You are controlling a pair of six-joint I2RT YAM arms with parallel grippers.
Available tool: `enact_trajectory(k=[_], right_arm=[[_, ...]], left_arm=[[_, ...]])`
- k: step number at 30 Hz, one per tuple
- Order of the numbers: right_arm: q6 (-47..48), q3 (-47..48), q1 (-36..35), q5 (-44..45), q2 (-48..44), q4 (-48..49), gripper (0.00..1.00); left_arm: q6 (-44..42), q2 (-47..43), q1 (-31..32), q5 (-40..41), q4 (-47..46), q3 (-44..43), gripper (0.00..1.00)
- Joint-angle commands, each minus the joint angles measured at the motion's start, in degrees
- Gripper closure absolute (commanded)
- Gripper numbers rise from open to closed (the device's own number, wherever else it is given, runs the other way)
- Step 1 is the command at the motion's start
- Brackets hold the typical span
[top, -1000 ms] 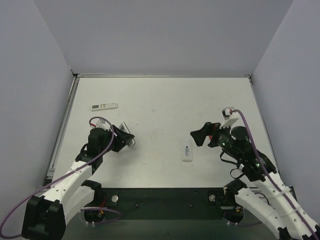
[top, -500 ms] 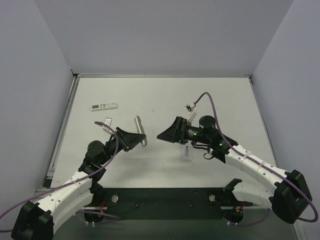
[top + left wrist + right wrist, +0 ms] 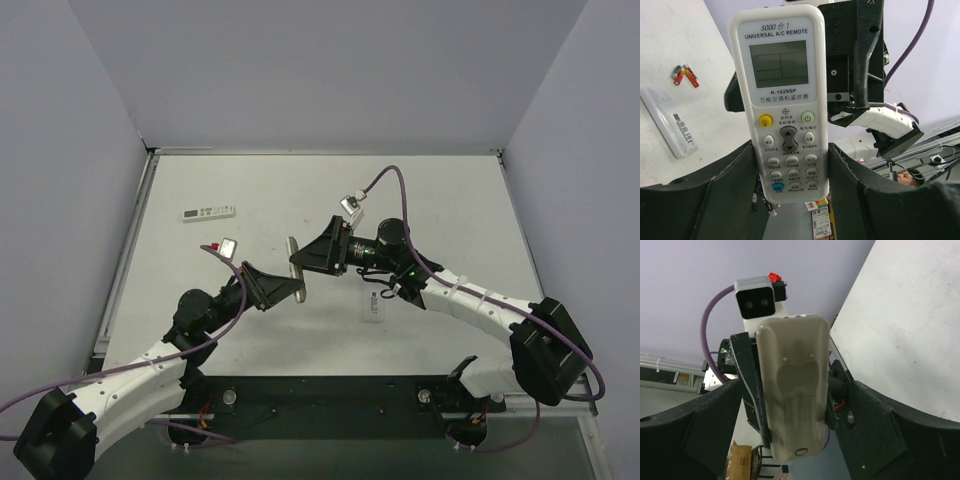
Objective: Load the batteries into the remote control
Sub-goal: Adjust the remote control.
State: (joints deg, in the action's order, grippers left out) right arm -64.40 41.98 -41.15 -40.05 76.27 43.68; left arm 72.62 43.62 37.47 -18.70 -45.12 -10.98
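White remote (image 3: pixel 785 75) pinched in left gripper (image 3: pixel 789 165); right gripper (image 3: pixel 799 390) spread around it.

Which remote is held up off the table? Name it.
The universal A/C remote, clamped in the left end effector; the small remote at far left and the white unit near centre lie flat on the table.

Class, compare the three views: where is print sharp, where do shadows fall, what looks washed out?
Left wrist: print on the remote control is sharp. Top external: even light, only faint shadows on the table. Right wrist: the table looks washed out; the remote's grey-beige back shows no glare.
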Motion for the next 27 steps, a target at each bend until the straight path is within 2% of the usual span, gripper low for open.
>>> enact_trajectory(k=[1,2,4,5,6,7,8,10,11,16,17,21,27], right_arm=[[-2.57,3.46,-1.3,-3.62,1.51,10.1,0.23],[-3.44,3.64,-1.57,-4.24,2.21,10.72,0.31],[-3.54,3.64,-1.66,-4.68,2.57,11.34,0.4],[-3.36,3.55,-1.92,-4.94,2.57,10.99,0.53],[-2.67,3.38,-1.83,-5.03,2.39,10.55,0.6],[-2.05,3.38,-1.83,-5.04,2.22,9.76,0.67],[-1.17,3.38,-1.83,-4.95,1.52,8.8,0.81],[2.16,3.55,-1.92,-4.34,0.55,4.33,0.94],[3.92,3.81,-2.01,-3.9,-0.67,0.3,1.0],[13.58,5.83,-3.32,-0.21,-3.58,-11.24,1.0],[14.56,6.1,-3.59,0.23,-4.19,-13.51,1.0],[19.74,6.72,-4.29,2.7,-5.16,-18.98,1.0],[31.25,6.8,-6.84,9.54,-6.4,-26.8,1.0]], left_arm=[[-1.43,1.29,1.02,-0.2,-6.47,-2.38,0.84],[-1.43,1.47,1.02,-0.37,-6.9,-2.29,0.84],[-1.6,1.74,1.29,-0.55,-7.26,-2.2,0.84],[-1.69,1.74,1.29,-0.64,-7.17,-2.2,0.83],[-1.87,1.74,1.2,-0.72,-7.0,-2.2,0.82],[-2.3,1.3,1.29,-0.64,-6.73,-2.11,0.77],[-2.57,1.04,1.29,-0.38,-5.51,-1.94,0.71],[-3.79,-0.63,1.29,0.24,-3.4,-1.59,0.56],[-4.24,-1.51,1.29,1.2,-1.22,-1.5,0.51],[-9.15,-7.65,1.29,4.54,10.11,-2.37,0.34],[-9.77,-8.36,1.2,5.33,11.36,-2.81,0.25],[-11.1,-14.06,1.2,8.85,17.25,-2.82,0.13],[-11.1,-19.79,1.2,16.05,28.24,-3.87,0.12]])
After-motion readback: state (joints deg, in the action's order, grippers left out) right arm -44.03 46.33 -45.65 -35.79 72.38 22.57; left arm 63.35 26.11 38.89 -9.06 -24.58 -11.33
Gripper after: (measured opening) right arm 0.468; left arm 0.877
